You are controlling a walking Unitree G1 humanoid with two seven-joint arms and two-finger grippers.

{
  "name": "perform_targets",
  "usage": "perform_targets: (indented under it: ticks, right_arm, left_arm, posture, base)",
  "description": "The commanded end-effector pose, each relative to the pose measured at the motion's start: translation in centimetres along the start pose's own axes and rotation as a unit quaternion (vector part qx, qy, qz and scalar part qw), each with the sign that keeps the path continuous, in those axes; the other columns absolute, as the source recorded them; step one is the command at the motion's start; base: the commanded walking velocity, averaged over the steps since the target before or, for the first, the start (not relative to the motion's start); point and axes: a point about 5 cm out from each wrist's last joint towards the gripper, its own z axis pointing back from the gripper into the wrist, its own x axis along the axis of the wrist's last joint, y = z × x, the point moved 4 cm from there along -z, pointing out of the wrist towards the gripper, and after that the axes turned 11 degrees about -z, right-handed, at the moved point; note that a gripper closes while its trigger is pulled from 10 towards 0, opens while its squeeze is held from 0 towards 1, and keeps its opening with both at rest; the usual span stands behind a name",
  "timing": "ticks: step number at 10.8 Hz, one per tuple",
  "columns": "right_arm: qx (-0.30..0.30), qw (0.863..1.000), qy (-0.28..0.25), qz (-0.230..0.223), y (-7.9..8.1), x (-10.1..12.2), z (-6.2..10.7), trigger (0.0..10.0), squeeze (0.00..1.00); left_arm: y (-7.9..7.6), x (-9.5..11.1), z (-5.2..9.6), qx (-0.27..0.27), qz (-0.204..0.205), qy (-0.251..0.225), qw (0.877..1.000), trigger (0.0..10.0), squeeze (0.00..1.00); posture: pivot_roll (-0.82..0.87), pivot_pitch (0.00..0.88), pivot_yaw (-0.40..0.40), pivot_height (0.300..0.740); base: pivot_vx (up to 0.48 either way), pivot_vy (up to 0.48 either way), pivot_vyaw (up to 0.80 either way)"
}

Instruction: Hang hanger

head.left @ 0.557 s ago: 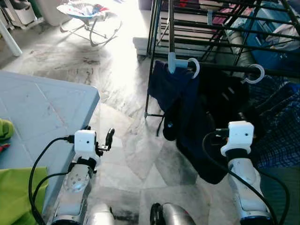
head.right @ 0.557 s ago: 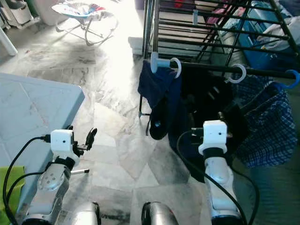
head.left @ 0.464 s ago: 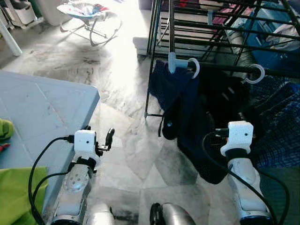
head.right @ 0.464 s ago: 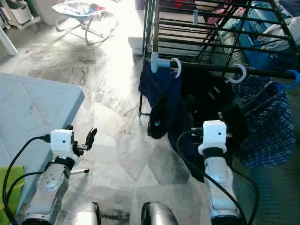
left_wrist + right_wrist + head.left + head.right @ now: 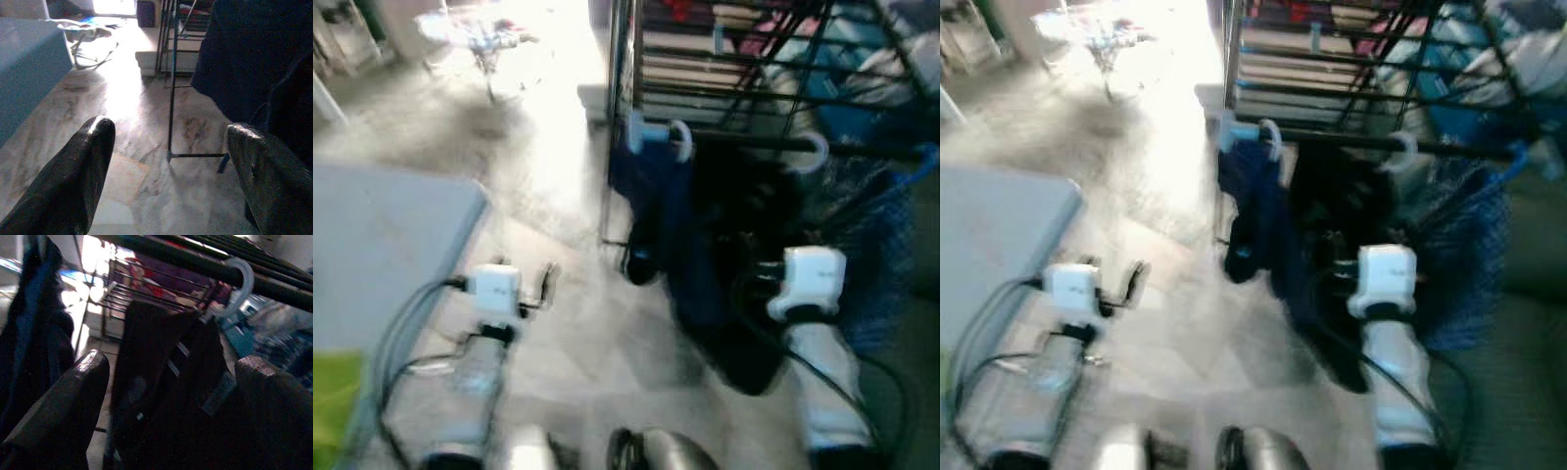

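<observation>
I am standing in a home, in a laundry corner: a metal drying rack [image 5: 724, 88] with clothes on hangers [image 5: 234, 281], a marble-pattern tile floor [image 5: 137, 127], a baby bouncer [image 5: 480, 34] (rather blurred) behind, and a blue table [image 5: 382, 235].

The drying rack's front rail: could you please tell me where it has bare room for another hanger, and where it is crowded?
On the drying rack's front rail, the barest stretch lies between the white hook over the navy garment and the white hook over the black garment. Rightwards it is crowded: a blue hook with the checked garment follows closely. Both end effectors are open.
</observation>
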Motion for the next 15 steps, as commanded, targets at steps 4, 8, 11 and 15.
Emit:
perform_targets:
  ticks: [4,8,11,15]
  right_arm:
    - [-0.028,0.999,0.017,-0.027,-1.4,-0.6,-0.2,10.0,0.0]
    - [-0.005,1.0,0.019,-0.002,0.2,-0.7,-1.2,10.0,0.0]
    - [-0.021,0.998,0.051,-0.01,-0.2,-1.8,-1.2,10.0,0.0]
    - [0.008,0.999,0.051,0.005,-0.6,-0.6,-4.9,10.0,0.0]
  left_arm:
    - [0.9,-0.2,-0.2,0.037,0.013,0.002,0.999,10.0,0.0]
    - [2.4,-0.2,-0.5,0.052,-0.005,0.005,0.999,10.0,0.0]
    - [2.4,-0.2,-0.5,0.046,-0.013,0.002,0.999,10.0,0.0]
    - [1.9,0.3,-0.6,0.022,-0.019,-0.014,0.999,10.0,0.0]
  posture:
    - [0.02,0.114,-0.07,0.74]
    - [0.03,0.118,-0.069,0.74]
    - [0.03,0.126,-0.068,0.74]
    - [0.05,0.146,-0.067,0.74]
  base:
    - [0.0,0.0,0.0]
    - [0.0,0.0,0.0]
    - [0.0,0.0,0.0]
    - [0.269,0.232,0.0]
